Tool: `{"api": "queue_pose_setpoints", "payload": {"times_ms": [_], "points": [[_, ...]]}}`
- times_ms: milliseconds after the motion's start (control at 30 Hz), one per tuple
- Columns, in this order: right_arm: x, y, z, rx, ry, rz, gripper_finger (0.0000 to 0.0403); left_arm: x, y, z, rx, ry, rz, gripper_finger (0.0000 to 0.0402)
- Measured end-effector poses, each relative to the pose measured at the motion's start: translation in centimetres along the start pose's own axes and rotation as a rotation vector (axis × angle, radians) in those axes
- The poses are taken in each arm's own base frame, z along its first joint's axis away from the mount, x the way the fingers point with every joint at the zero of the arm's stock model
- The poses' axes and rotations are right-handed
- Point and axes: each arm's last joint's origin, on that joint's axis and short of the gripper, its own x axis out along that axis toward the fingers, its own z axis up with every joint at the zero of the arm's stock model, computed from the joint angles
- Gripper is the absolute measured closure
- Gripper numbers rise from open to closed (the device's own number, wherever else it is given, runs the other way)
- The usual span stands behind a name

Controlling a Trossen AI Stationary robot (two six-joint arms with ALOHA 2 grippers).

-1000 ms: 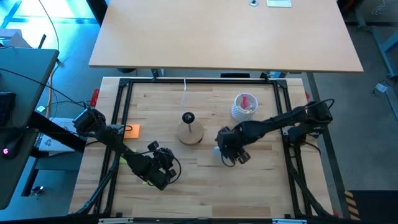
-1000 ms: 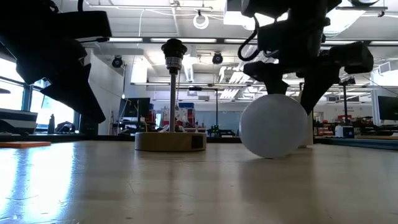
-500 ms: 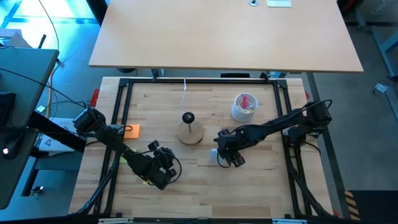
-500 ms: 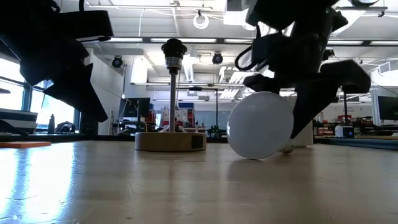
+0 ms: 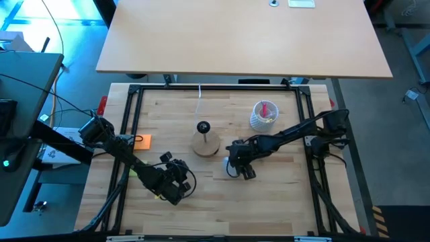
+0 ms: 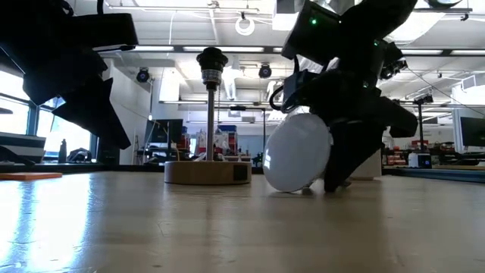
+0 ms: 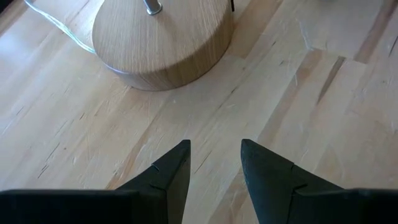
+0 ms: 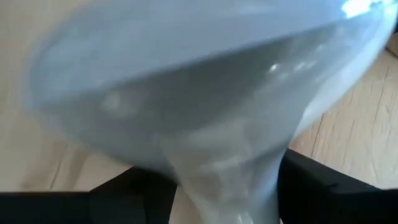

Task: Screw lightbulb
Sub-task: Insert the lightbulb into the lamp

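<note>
The white lightbulb point(image 6: 297, 152) lies on the table a little to the right of the round wooden lamp base point(image 5: 205, 144), whose post carries a black socket point(image 6: 212, 58). The bulb shows as a white spot in the high view point(image 5: 230, 170). My right gripper point(image 5: 236, 165) is tipped over it and closing on its narrow neck; the frosted globe fills the right wrist view point(image 8: 186, 81). My left gripper point(image 7: 214, 167) is open and empty, low over the table to the near left of the lamp base point(image 7: 161, 43). My right gripper has the bulb's pale neck point(image 8: 230, 177) between its two open fingers point(image 8: 323, 186), one on each side, just behind the globe. The fingers come slanting down from the table's right. The globe's underside point(image 6: 292, 188) rests on the table, and the bulb lies tilted.
A white perforated cup point(image 5: 263, 114) with pink items stands at the back right. An orange pad point(image 5: 142, 141) lies at the table's left. A thin cord point(image 5: 199, 94) runs from the lamp base to the far edge. A black frame point(image 5: 134, 94) borders the tabletop.
My right gripper has moved toward the table's left, toward the lamp base, and has tipped over from pointing down to a slant. The bulb has rolled along the table with it to the left, staying on the wood.
</note>
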Motion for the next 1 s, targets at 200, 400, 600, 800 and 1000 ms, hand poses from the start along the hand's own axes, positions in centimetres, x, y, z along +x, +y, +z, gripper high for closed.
{"api": "queue_pose_setpoints", "payload": {"times_ms": [200, 400, 600, 800, 1000], "points": [[1.2, -0.2, -1.1, 0.117, -0.193, -0.013, 0.0267, -0.3, -0.2, -0.3, -0.022, -0.001, -0.010, 0.0266], [1.7, 0.3, -2.5, 0.269, -0.458, -0.019, 0.0267, -0.8, -0.5, -0.7, -0.038, -0.011, -0.027, 0.0266], [-1.2, 0.3, 0.2, 0.326, -0.960, -0.077, 0.0267, -0.9, -1.0, 0.0, -0.116, -0.166, -0.026, 0.0266], [-6.2, 0.6, 2.1, 0.206, -1.500, 0.066, 0.0267, -1.2, -2.9, 2.5, -0.204, -0.506, -0.008, 0.0266], [-7.8, 2.4, 3.0, 0.005, -1.574, 0.162, 0.0267, -0.2, -4.8, 7.1, -0.095, -0.631, -0.160, 0.0257]]}}
